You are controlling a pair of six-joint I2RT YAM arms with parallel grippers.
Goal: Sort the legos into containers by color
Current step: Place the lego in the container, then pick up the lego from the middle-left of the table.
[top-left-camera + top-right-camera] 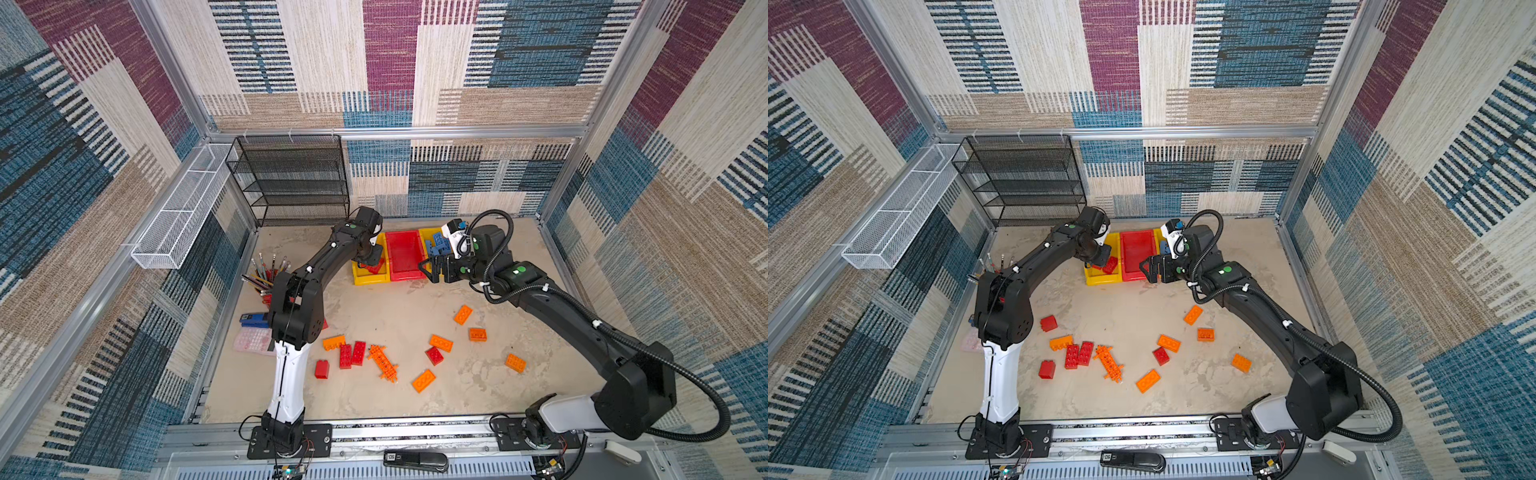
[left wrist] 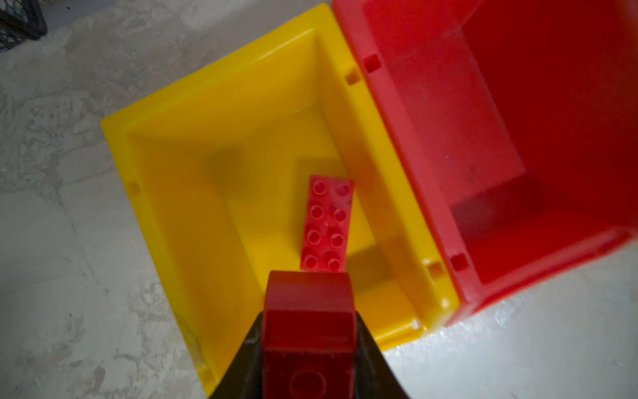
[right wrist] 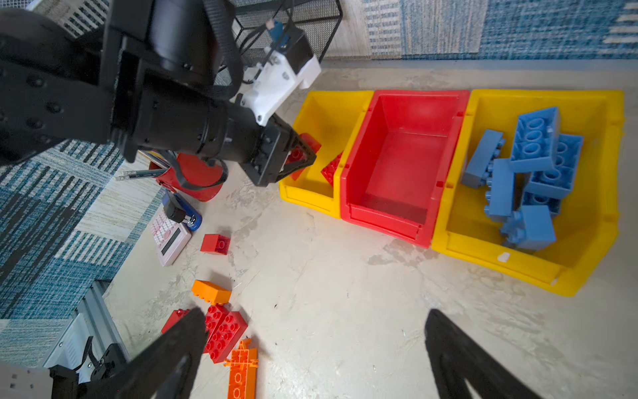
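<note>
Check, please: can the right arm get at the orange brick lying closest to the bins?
Probably yes. The right gripper is open and empty, and that orange brick lies alone on bare table close by, with nothing standing between them.

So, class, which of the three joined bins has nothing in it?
The red middle bin; its floor is bare. One yellow bin holds a pile of blue bricks, the other yellow bin a red brick.
</note>
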